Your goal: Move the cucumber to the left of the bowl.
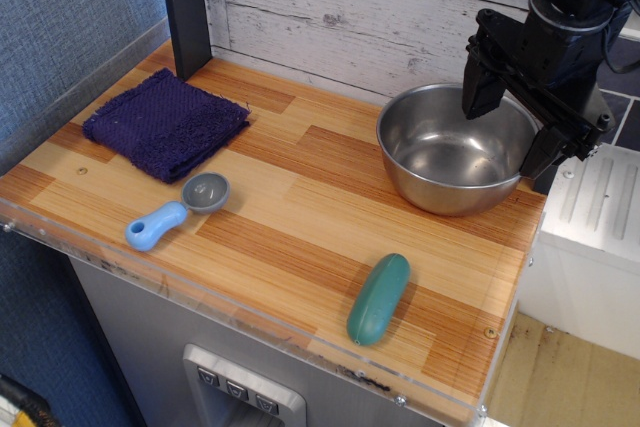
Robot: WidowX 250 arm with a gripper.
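Fingers (pixel 512 127) spread wide, empty, above bowl (pixel 455 152); arm top cut off; cucumber (pixel 379 299) apart.

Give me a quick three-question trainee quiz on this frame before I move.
1. True or false: the cucumber lies inside the bowl.
2. What lies nearest the scoop: A) cloth B) bowl C) cucumber?
3. Fill in: the gripper hangs open above the ____.

Key: 1 false, it lies on the table near the front edge. 2 A. 3 bowl.
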